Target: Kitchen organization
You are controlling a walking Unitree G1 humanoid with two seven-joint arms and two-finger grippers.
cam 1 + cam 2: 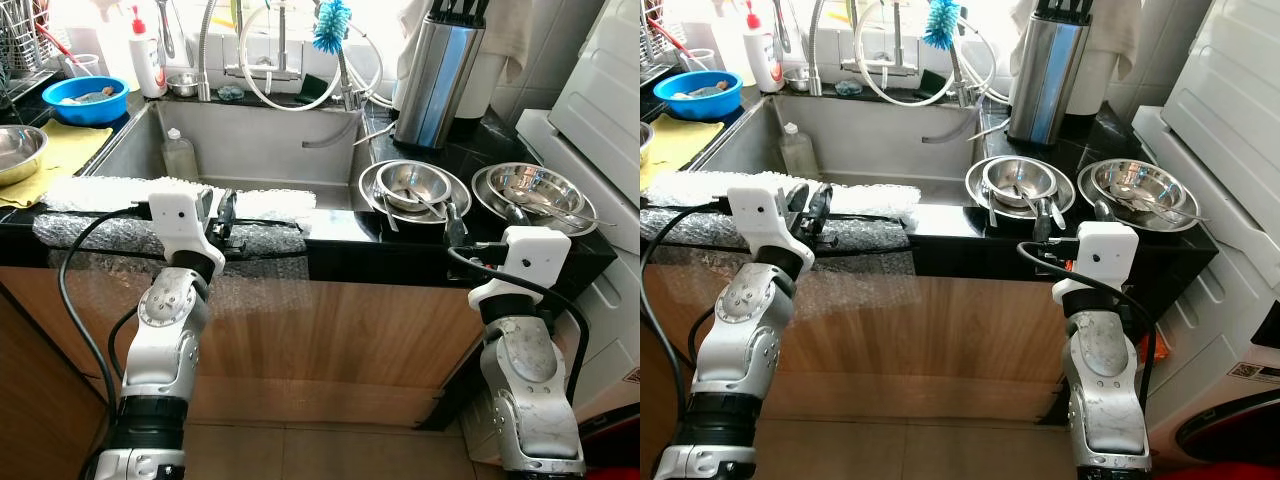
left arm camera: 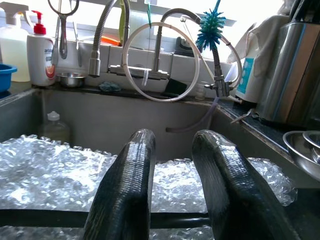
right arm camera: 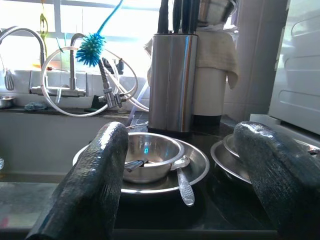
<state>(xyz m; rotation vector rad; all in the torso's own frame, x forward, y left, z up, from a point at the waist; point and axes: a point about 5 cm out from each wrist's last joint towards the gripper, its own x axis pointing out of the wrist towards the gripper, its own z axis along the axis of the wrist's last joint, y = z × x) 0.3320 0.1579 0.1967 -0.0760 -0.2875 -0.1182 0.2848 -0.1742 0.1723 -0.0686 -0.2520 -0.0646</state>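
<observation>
My left gripper [image 1: 225,214] rests over the bubble wrap [image 1: 110,193] that covers the front edge of the sink [image 1: 250,140]. Its fingers [image 2: 131,170] stand a little apart with nothing between them. My right gripper [image 1: 455,226] is open wide at the counter's front edge, just short of a stack of steel bowls [image 1: 415,188] with spoons in them. The right wrist view looks between the fingers [image 3: 100,165] at those bowls [image 3: 150,150]. A second set of steel bowls [image 1: 530,190] sits to the right of the first.
A steel knife block [image 1: 435,75] stands behind the bowls. In the sink is a plastic bottle [image 1: 178,155]. On the left are a blue bowl [image 1: 85,98], a soap bottle [image 1: 148,55], a yellow cloth [image 1: 70,145] and a steel bowl [image 1: 18,150]. A white appliance [image 1: 600,100] borders the right.
</observation>
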